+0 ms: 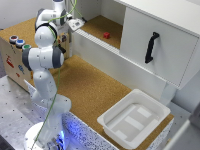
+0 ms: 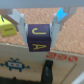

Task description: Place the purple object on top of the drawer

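In the wrist view my gripper is shut on the purple object, a small dark purple block with a yellow "J" and "A" on its faces. One finger presses each side of it. The block is held in the air, clear of the cork top of the drawer, close to its front edge. The drawer's wooden face shows below. In the exterior view the gripper is over the far end of the drawer, and the block is hidden there.
A yellow-green block lies on the cork top beside the gripper. Blue and green buttons line the drawer's edge. A small red block sits on the shelf by the white cabinet. A white bin stands at the exterior view's right.
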`<state>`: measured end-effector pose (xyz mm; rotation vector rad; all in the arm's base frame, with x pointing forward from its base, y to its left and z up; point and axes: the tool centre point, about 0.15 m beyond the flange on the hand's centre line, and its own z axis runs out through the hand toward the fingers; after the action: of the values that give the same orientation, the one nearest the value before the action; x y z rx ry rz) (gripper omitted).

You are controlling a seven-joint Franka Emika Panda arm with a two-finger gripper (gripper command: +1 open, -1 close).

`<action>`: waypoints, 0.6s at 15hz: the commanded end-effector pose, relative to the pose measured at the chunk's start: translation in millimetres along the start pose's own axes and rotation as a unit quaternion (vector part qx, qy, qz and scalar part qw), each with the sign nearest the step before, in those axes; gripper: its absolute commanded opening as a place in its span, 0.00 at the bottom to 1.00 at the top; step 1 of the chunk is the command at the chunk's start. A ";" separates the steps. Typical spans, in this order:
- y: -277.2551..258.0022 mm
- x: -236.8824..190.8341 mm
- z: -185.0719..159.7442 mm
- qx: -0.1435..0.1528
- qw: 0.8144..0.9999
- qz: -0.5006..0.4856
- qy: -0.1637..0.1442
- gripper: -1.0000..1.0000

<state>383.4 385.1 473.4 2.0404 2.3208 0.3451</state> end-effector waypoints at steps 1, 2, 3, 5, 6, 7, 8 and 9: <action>9.2 64.5 13.7 0.059 0.996 -0.056 -0.027 0.00; 9.5 73.6 19.5 0.066 0.996 -0.062 -0.026 0.00; 10.6 79.9 26.0 0.068 0.995 -0.066 -0.030 0.00; 13.8 89.4 36.2 0.071 0.994 -0.070 -0.034 0.00; 16.2 93.1 40.8 0.074 0.994 -0.070 -0.036 0.00; 17.8 95.5 45.4 0.073 0.994 -0.071 -0.041 0.00; 17.6 96.6 46.6 0.074 0.994 -0.071 -0.043 0.00; 16.7 96.8 46.1 0.068 0.994 -0.066 -0.046 0.00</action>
<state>374.1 452.3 446.9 1.9212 2.4931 0.2981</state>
